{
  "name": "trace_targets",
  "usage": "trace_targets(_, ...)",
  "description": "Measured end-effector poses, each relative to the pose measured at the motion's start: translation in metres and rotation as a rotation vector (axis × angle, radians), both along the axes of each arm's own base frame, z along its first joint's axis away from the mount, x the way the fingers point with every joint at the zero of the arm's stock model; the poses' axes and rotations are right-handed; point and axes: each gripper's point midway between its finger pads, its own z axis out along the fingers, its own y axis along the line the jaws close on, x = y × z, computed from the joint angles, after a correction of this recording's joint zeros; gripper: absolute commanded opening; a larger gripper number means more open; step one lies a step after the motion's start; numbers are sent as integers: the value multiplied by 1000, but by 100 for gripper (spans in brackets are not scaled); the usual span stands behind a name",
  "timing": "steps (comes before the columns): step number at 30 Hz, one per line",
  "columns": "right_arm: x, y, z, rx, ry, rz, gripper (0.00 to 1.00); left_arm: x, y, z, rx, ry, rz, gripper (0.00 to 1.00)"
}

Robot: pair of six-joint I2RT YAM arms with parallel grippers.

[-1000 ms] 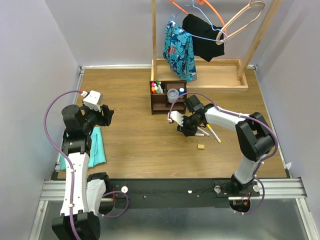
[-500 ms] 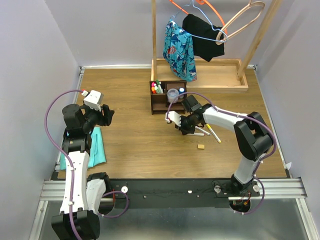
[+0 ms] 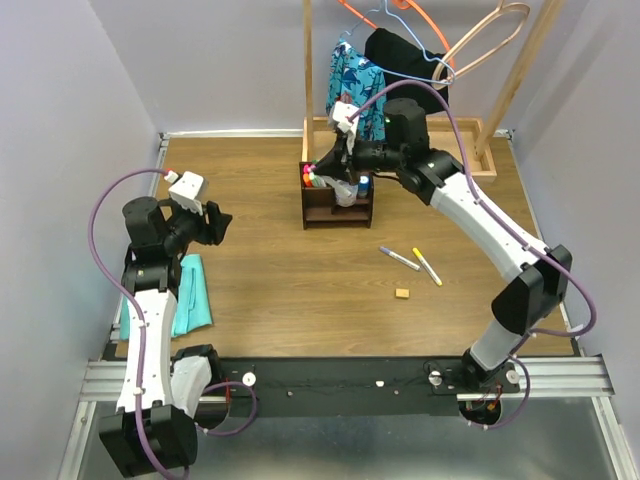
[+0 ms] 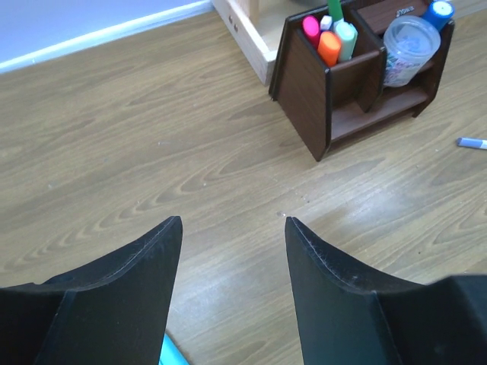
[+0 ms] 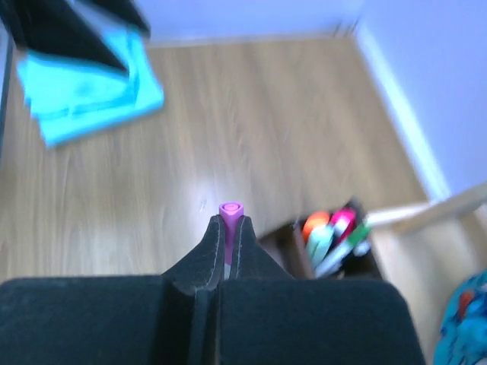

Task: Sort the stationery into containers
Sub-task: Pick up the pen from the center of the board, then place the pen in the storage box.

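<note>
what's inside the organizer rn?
Organizer, left compartment: pink highlighter, orange highlighter, pale-green highlighter, green marker. Right section: clear tub, blue cap beside it. Walls hide their lower ends and anything under the tub.

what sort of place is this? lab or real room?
Probably a lab robot cell: plain pale walls box in a wood-grain table, a silver metal mounting rail runs along its near edge, and the light wooden clothes rack looks staged.

No lettering is legible: faint print on the clear round tub (image 4: 409,49) and a white mark atop the dark organizer (image 4: 304,84) are too small to read.
</note>
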Motion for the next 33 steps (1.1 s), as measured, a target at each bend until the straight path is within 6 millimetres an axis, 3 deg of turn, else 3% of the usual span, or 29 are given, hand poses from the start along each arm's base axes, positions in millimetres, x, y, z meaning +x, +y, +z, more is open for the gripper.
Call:
trace_targets(2, -2, 5, 24, 121, -23, -17, 1, 2, -2, 7, 5, -9, -18, 65)
trace_targets(4, 0, 9, 31, 218, -43, -38, 1, 6, -2, 16, 22, -18, -37, 66)
trace_targets(12, 36, 23, -1, 421, -103, -141, 1, 20, 2, 32, 73, -34, -57, 67)
trace_targets(21, 75, 35, -13, 526, -167, -205, 0, 29, 5, 10, 86, 43, -71, 67)
trace_targets(33, 105, 31, -30, 521, -249, -235, 1, 29, 7, 7, 104, 44, -77, 67)
